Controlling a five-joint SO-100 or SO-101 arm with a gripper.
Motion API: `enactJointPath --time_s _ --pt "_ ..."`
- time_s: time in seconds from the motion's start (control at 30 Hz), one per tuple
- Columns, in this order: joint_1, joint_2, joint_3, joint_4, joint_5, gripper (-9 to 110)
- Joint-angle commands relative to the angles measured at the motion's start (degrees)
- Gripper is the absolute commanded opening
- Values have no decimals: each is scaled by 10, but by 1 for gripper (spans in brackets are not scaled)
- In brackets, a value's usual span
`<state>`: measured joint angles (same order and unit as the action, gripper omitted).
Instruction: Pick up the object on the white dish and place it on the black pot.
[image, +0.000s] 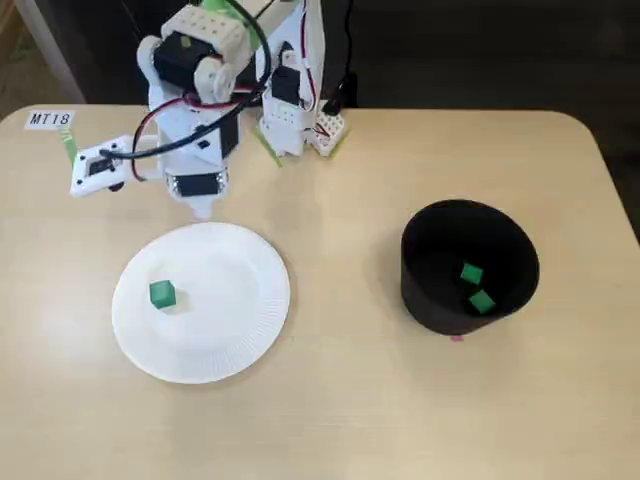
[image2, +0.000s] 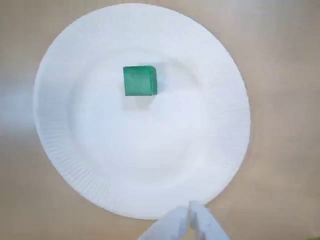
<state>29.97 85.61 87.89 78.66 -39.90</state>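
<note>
A small green cube (image: 162, 294) lies on the white dish (image: 225, 320), left of its centre in the fixed view. In the wrist view the cube (image2: 140, 80) sits in the upper middle of the dish (image2: 150, 150). My gripper (image: 203, 208) hangs over the dish's far rim, apart from the cube. Its fingers (image2: 190, 215) enter the wrist view at the bottom edge, pressed together and holding nothing. The black pot (image: 428, 296) stands to the right of the dish, with two green cubes (image: 472, 273) (image: 482, 301) inside it.
The arm's base (image: 290, 110) stands at the table's far edge with cables around it. A white part (image: 98, 170) sticks out to the left of the arm. An "MT18" label (image: 50, 119) lies at the far left corner.
</note>
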Motion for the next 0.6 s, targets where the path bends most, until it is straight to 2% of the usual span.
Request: enactJointPath --time_s 0.0,0.57 --pt "24 -19 -45 -25 -5 0" --pt "58 -123 -57 -169 35 2"
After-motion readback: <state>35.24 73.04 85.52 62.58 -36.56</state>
